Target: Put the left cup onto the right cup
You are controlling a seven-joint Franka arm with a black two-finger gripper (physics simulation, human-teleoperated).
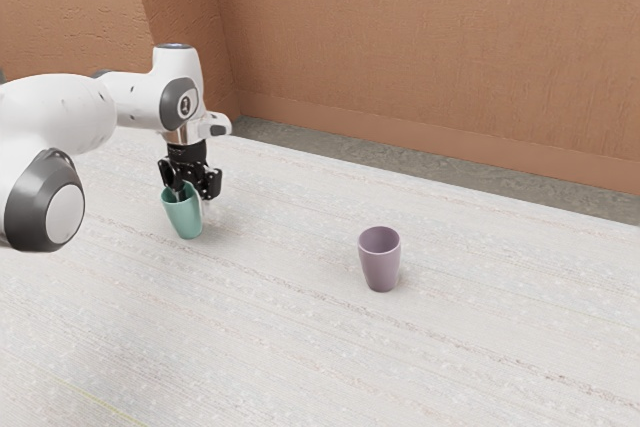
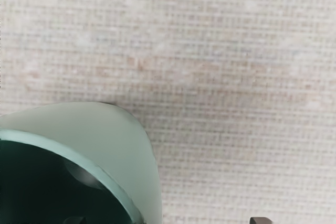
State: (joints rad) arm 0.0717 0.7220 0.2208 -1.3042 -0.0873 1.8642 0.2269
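The green cup (image 1: 184, 215) stands on the table at the exterior view's left, leaning a little in that view. My gripper (image 1: 190, 190) is right over it, open, its fingers wide apart and straddling the cup's wall, one inside the rim and one outside. In the wrist view the green cup (image 2: 89, 150) is large and close under my hand, with its dark inside showing, and two dark fingertips (image 2: 259, 219) peek in far apart. The purple cup (image 1: 379, 258) stands upright further toward the exterior view's right, well apart from the green one.
The pale woven table top (image 1: 330, 347) stretches wide around both cups. A brown wall (image 1: 430, 47) and a grey floor strip run behind the table's far edge.
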